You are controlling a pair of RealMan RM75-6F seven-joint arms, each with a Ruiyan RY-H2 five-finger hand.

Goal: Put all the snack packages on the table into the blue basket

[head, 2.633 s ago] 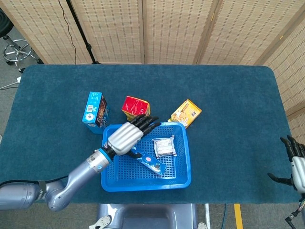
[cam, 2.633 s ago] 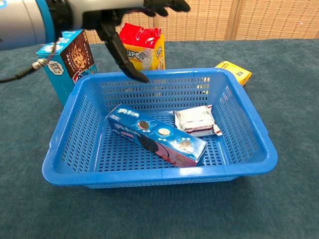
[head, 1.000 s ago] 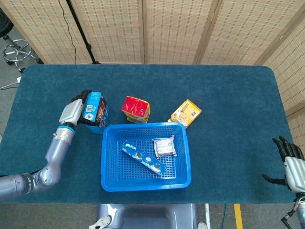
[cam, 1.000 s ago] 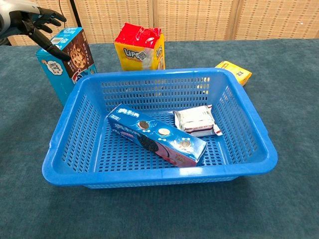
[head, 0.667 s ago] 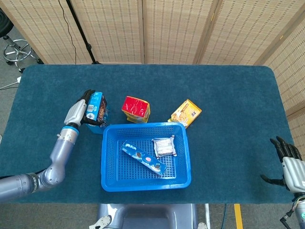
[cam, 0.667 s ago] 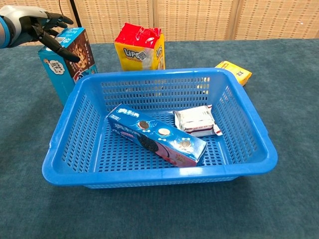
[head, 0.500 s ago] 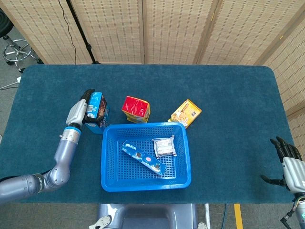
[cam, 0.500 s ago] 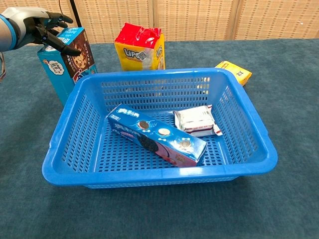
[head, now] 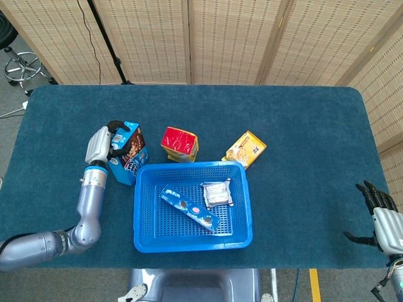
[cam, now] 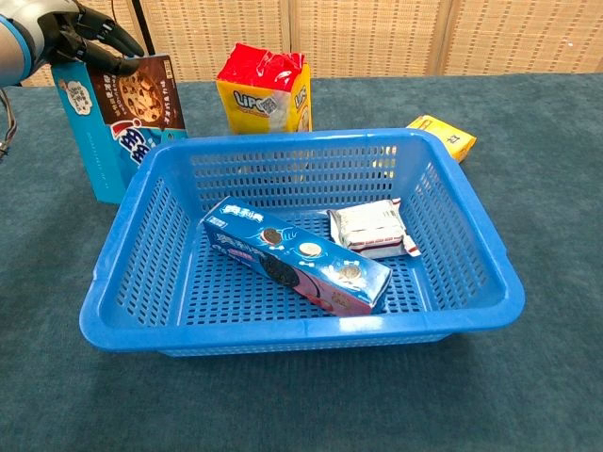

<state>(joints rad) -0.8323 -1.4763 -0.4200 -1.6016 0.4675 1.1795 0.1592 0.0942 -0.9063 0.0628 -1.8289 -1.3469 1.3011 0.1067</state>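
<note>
My left hand (head: 102,144) (cam: 66,30) grips the top of the blue cookie box (head: 128,160) (cam: 118,122), which stands just left of the blue basket (head: 245,207) (cam: 471,235). Inside the basket lie a long blue cookie pack (head: 189,209) (cam: 297,254) and a white wrapped snack (head: 216,193) (cam: 372,229). A red-and-yellow bag (head: 179,144) (cam: 266,88) stands behind the basket. A flat yellow packet (head: 245,149) (cam: 443,137) lies at the basket's far right corner. My right hand (head: 381,217) hangs open off the table's right front, holding nothing.
Dark teal cloth covers the table (head: 302,138). Folding wicker screens (head: 239,38) stand behind it. A stool (head: 22,66) and a stand's legs are on the floor at the far left.
My left hand has closed over the top of the blue cookie box and turned its cookie-picture face more to the camera. The right hand has barely moved.
</note>
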